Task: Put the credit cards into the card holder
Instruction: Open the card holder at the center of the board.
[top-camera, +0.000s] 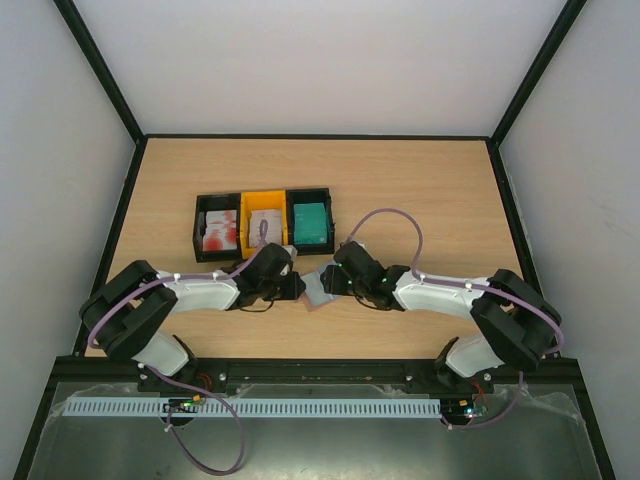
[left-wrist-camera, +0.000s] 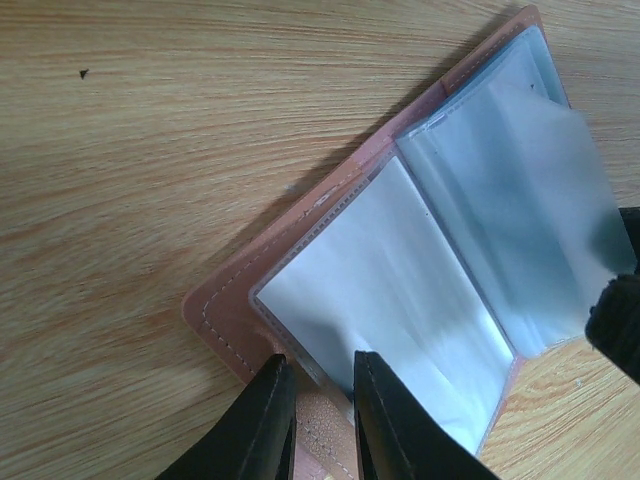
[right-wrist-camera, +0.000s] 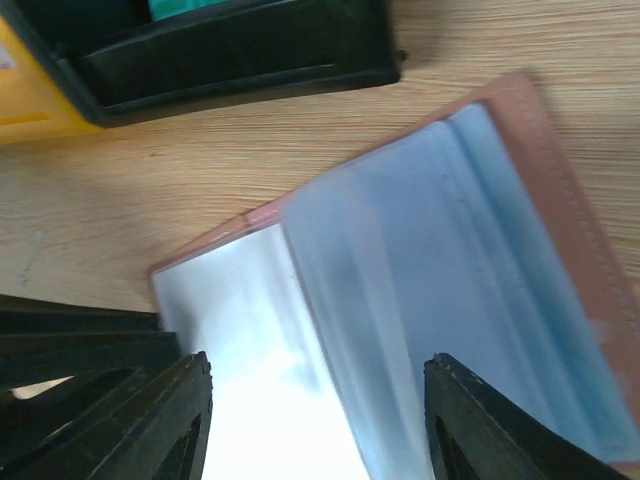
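L hand (left-wrist-camera: 320, 372) is at the near cover edge of holder (left-wrist-camera: 400, 270), prob. to pin it open flat on worktop (left-wrist-camera: 150, 150). R hand (right-wrist-camera: 318, 368) is spread over pockets (right-wrist-camera: 430, 260), empty. Cards (top-camera: 311, 224) sit in trays (top-camera: 205, 215) behind holder; none loaded yet.

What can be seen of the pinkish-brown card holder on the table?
The pinkish-brown leather-like card holder lies open on the wooden table. Its cover has a stitched border; the pockets inside are glossy pale blue-grey plastic, and no card shows in them. The left gripper is slightly open at the cover's edge. The open right gripper hangs over the pockets; whether it touches is unclear.
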